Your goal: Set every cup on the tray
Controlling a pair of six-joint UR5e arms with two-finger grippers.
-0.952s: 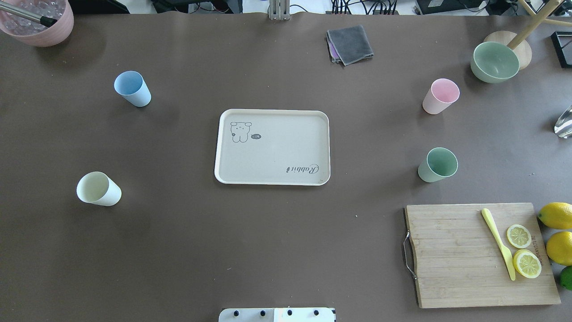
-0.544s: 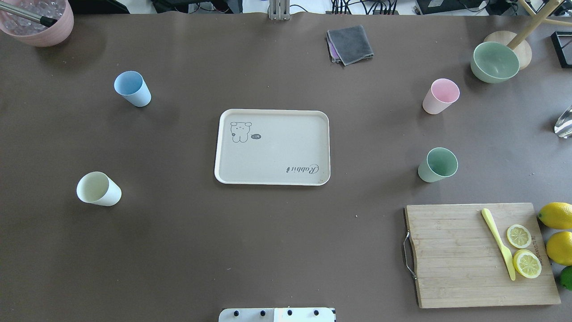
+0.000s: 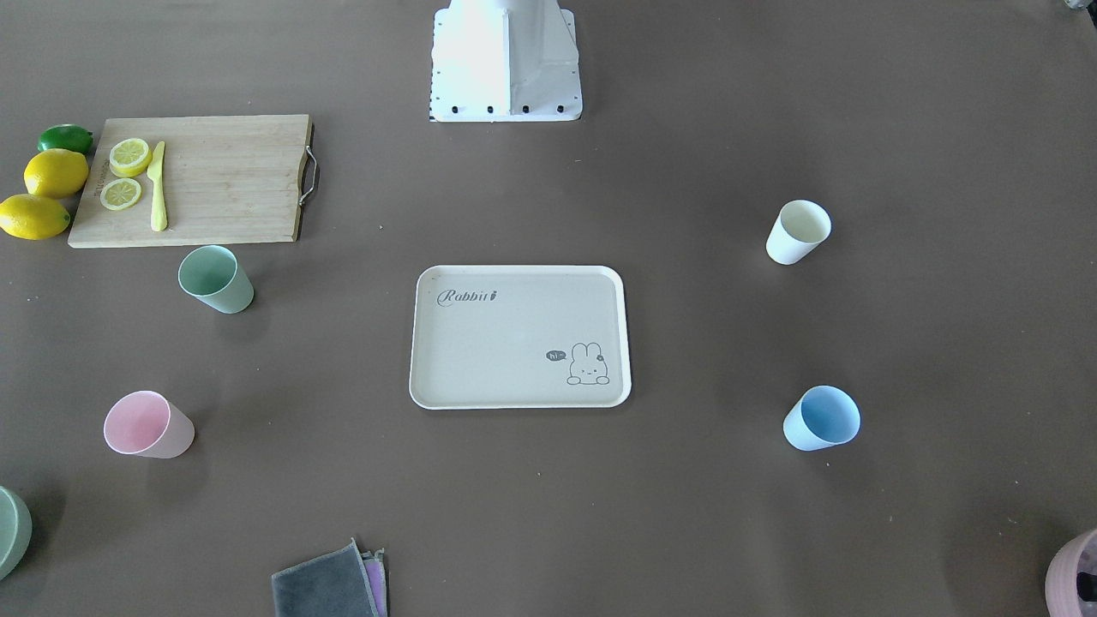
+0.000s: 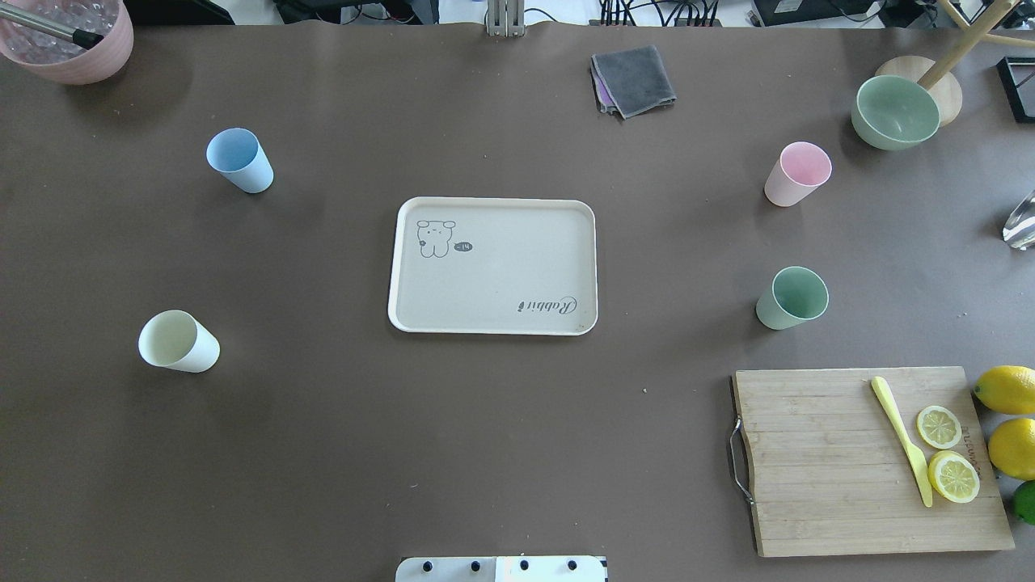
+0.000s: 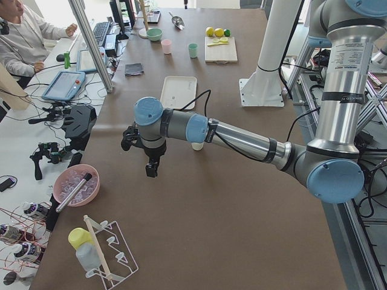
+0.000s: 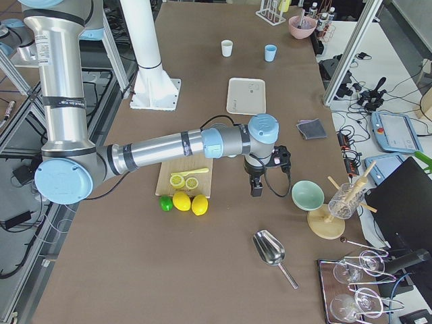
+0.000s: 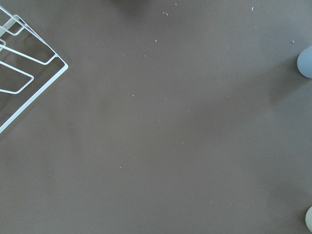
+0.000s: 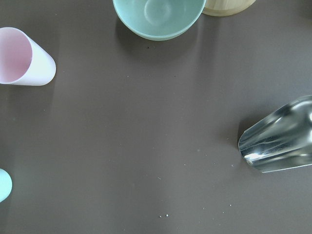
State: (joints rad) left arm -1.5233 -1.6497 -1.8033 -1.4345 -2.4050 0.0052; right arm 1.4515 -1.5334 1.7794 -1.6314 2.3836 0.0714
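Observation:
The beige tray (image 4: 501, 271) lies at the table's middle with nothing on it. Four cups stand upright on the table around it. The light blue cup (image 4: 240, 160) and cream cup (image 4: 178, 342) are to its left. The pale pink cup (image 4: 796, 174) and mint green cup (image 4: 792, 297) are to its right. My left gripper (image 5: 151, 169) hangs above the table beyond the blue and cream cups. My right gripper (image 6: 256, 187) hangs beyond the pink and mint cups. Both show only in the side views, so I cannot tell whether they are open or shut.
A wooden cutting board (image 4: 841, 485) with lemon slices and a yellow knife lies front right, with lemons beside it. A sage bowl (image 4: 895, 111) and a grey cloth (image 4: 633, 79) sit at the back. A pink bowl (image 4: 69, 36) is back left. A metal scoop (image 8: 280, 136) and a wire rack (image 7: 29, 68) lie near the table's ends.

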